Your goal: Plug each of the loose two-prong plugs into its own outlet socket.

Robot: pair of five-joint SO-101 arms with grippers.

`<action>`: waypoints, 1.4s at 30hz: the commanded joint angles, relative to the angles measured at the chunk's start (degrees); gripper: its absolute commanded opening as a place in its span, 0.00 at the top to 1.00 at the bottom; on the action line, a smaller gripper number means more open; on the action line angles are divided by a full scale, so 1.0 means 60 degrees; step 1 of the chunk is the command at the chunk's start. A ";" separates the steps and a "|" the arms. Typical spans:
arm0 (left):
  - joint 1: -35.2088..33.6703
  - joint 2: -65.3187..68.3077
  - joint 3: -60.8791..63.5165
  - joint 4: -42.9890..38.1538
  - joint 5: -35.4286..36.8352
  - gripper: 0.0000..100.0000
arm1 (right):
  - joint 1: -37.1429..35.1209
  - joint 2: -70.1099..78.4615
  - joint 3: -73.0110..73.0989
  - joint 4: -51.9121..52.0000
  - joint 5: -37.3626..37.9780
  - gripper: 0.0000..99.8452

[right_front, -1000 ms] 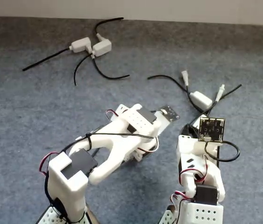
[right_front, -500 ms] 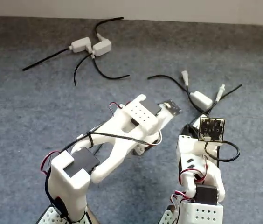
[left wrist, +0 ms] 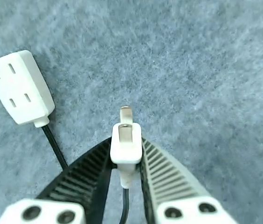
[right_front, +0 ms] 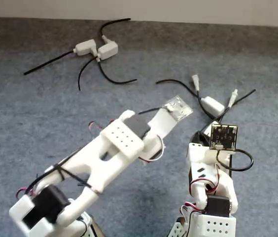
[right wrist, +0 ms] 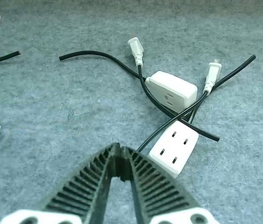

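One white plug (left wrist: 125, 140) clamped in left tool (left wrist: 126, 150), prongs pointing out, outlet (left wrist: 18, 87) nearby on grey worktop (left wrist: 206, 70); right tool (right wrist: 121, 156) closed, empty.

The high camera is fixed above and behind both arms, looking down and forward across the grey counter (right_front: 30, 123). The arm bases sit at its near edge and a pale wall strip (right_front: 178, 10) runs along the far one. Each wrist camera rides behind its own jaws and looks along them, low and close to the counter. The left one looks past a plug (left wrist: 126, 142) between its jaws, with a four-slot outlet block (left wrist: 18, 87) off to one side. The right one faces a cord tangle (right wrist: 178, 107) of outlet blocks and plugs. The high view shares that cord tangle (right_front: 213, 101), seen from farther off, just beyond the right arm (right_front: 210, 177).
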 commanded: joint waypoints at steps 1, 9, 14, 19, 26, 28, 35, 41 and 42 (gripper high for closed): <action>-0.0110 -0.1473 0.1341 -0.1875 0.0044 1.00 | 0.0081 -0.0139 0.0989 -0.0198 -0.0044 0.99; -0.0168 -0.2396 0.5297 -0.7941 0.0029 1.00 | 0.0051 -0.0139 0.0916 -0.0168 -0.0088 0.99; -0.0154 -0.2366 0.7289 -1.2220 0.0029 1.00 | 0.0051 -0.0139 0.0813 -0.0183 -0.0103 0.99; -0.0110 -0.2352 0.8300 -1.4711 0.0029 1.00 | -0.0081 -0.0139 -0.0110 -0.0183 -0.0190 0.99; 0.0462 -0.2337 0.8637 -1.5004 0.0029 1.00 | -0.1663 -0.0139 -0.1458 -0.0198 -0.0586 0.99; 0.0799 -0.2337 0.8740 -1.5018 0.0015 1.00 | -0.2059 -0.0139 -0.1985 -0.0198 -0.0586 0.99; 0.0462 -0.2337 0.8711 -1.5033 0.0015 1.00 | -0.3597 -0.0051 -0.2615 -0.0095 -0.0615 0.99; 0.0491 -0.2440 0.8711 -1.5048 0.0015 1.00 | -0.3890 -0.0051 -0.0711 -0.0974 -0.0103 0.99; 0.0491 -0.2440 0.8725 -1.5150 0.0015 1.00 | -0.3846 -0.0051 -0.0403 -0.1194 0.0073 0.99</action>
